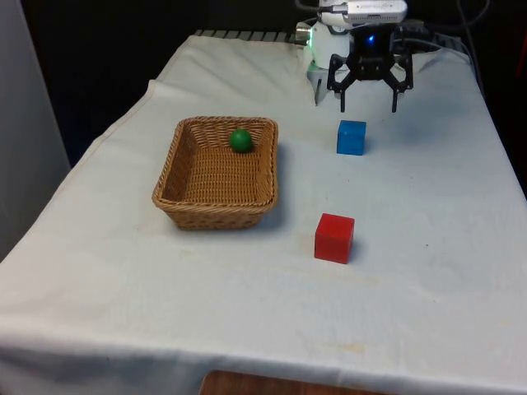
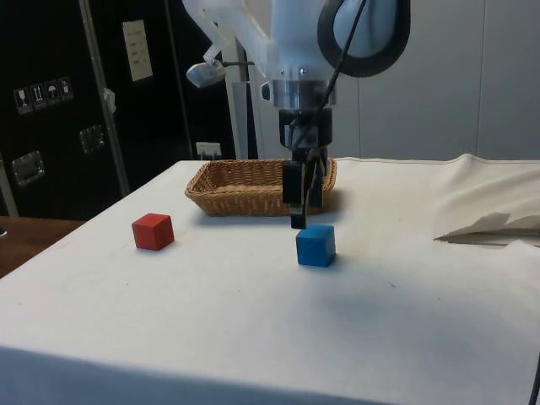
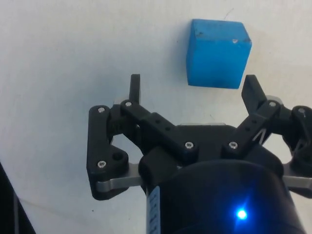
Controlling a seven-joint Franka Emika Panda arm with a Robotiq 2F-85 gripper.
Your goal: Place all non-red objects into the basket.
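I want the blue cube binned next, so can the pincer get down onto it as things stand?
Probably yes. The pincer hangs open just above and slightly behind the blue cube, which stands alone on the cloth, with the red cube and basket well apart from it.

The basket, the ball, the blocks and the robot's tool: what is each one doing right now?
Basket: upright on the cloth, holding the green ball.
Green ball: inside the basket, near its far wall.
Blue block: on the cloth, outside the basket, not gripped.
Red block: on the cloth, alone, untouched.
Tool: open, empty, hanging just above the cloth behind the blue block.
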